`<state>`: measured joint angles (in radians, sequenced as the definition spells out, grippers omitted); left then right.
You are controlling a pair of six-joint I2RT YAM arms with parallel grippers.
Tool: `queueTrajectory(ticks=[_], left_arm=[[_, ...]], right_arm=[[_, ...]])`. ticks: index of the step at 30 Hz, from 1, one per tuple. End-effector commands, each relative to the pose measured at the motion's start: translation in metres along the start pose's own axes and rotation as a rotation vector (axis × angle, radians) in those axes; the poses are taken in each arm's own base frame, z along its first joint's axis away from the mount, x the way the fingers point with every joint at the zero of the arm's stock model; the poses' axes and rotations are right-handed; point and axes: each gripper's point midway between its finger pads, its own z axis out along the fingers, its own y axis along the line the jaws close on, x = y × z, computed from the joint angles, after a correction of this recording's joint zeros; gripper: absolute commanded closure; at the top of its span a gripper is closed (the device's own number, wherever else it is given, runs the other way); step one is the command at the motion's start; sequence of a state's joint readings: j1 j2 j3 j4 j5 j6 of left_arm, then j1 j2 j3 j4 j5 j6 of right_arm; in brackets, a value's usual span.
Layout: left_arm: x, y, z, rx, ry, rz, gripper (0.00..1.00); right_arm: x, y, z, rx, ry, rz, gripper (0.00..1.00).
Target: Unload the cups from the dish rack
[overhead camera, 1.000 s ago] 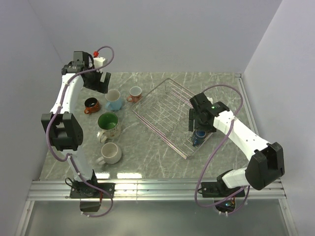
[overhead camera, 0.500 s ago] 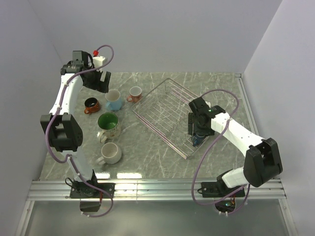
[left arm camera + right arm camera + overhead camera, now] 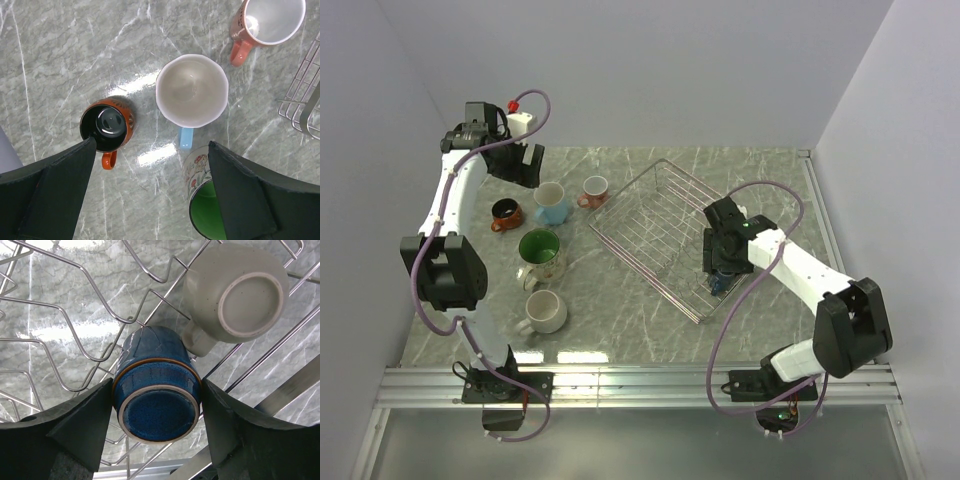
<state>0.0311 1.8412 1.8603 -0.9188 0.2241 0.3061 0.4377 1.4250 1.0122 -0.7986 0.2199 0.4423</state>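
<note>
The dish rack (image 3: 650,215) sits at mid-table. In it a dark blue cup (image 3: 157,410) lies bottom-up, and beside it is an olive-grey cup (image 3: 235,295), also bottom-up. My right gripper (image 3: 157,385) straddles the dark blue cup (image 3: 720,284), one finger pressed against each of its sides. Left of the rack stand a light blue cup (image 3: 192,90), an orange-red cup (image 3: 106,125), a small pinkish-orange cup (image 3: 267,20), the floral cup with a green inside (image 3: 205,200) and a white cup (image 3: 545,311). My left gripper (image 3: 152,145) hangs open high above them, holding nothing.
The rack's wire corner (image 3: 300,100) reaches close to the pinkish-orange cup. White walls enclose the table at the back and on both sides. A metal rail (image 3: 640,385) runs along the near edge by the arm bases.
My right gripper has sunk over the dark blue cup, and its fingers have drawn in against the cup's sides. The left arm has hardly moved.
</note>
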Motion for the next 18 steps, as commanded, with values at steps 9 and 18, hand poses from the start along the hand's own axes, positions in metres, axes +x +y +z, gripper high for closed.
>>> queueTrajectory(ticks=[9,18], left_arm=[[-0.029,-0.007,-0.031,0.016,-0.107,0.036,0.01],[-0.037,-0.019,-0.035,0.052,-0.126,0.047,0.01]], right_arm=[[-0.029,-0.012,-0.042,-0.015,-0.159,0.025,1.0],[-0.047,-0.02,-0.075,-0.019,-0.25,0.054,1.0]])
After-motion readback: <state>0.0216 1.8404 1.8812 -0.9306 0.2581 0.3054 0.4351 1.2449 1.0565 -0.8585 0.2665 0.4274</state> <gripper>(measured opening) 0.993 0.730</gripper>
